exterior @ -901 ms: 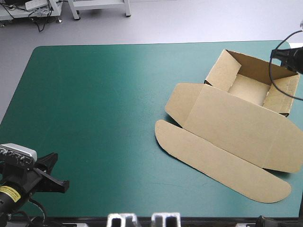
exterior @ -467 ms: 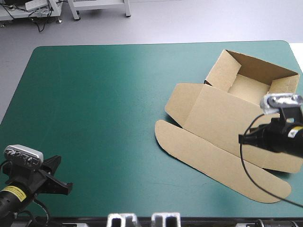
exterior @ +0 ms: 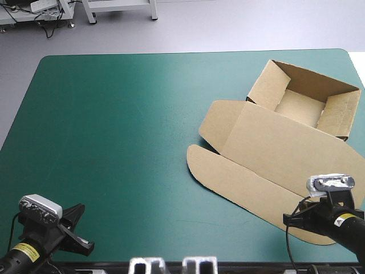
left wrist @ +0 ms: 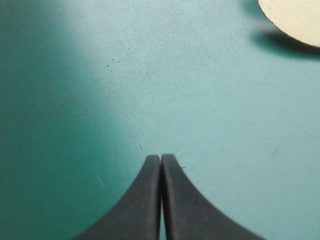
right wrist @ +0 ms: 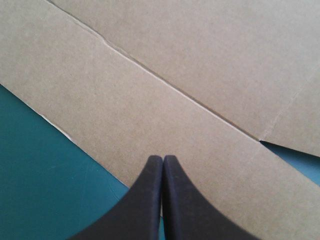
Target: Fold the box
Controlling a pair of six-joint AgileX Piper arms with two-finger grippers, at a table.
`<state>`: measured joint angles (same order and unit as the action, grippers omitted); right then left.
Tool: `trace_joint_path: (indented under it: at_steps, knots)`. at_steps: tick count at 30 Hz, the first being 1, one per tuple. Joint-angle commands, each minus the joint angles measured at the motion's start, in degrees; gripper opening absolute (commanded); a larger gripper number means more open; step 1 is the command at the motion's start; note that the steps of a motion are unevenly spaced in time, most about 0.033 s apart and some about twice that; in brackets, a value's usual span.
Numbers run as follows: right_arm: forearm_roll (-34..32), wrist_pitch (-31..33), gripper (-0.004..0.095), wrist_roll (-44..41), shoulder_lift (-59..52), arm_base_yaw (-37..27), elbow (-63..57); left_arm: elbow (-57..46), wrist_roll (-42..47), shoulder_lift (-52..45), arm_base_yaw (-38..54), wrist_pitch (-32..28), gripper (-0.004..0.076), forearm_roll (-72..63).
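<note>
On the teal-green bench [exterior: 114,114], toward the far right: the box [exterior: 274,148], tray [exterior: 299,105] walled up by the far right corner, lid [exterior: 285,148] flat toward the near edge, rounded flap [exterior: 245,188] outermost. Left jaws closed and empty over bare cover at the near left corner, well apart from the box; right jaws closed too, gripping nothing, poised over the flap's near right end. Likely trouble from here: nudging the flap with closed tips and sliding the whole loose box off line, or creasing the flap away from its scored fold, with no second grip to pin the tray.
</note>
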<state>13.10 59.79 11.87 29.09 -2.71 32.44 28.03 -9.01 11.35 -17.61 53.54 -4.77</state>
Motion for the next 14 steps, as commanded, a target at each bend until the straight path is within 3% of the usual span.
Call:
trace_joint_path:
  at_steps: [1,14]
  knots:
    - [0.71,-3.76,-0.0015,2.26,-2.64,0.07,-1.58,0.7,-2.1,0.48,-0.24,-5.16,-0.001,-1.76]
    - [0.11,-4.88,-0.0015,2.14,-7.76,0.07,-2.44,0.06,-4.23,0.48,-0.24,-6.47,-0.001,-4.07]
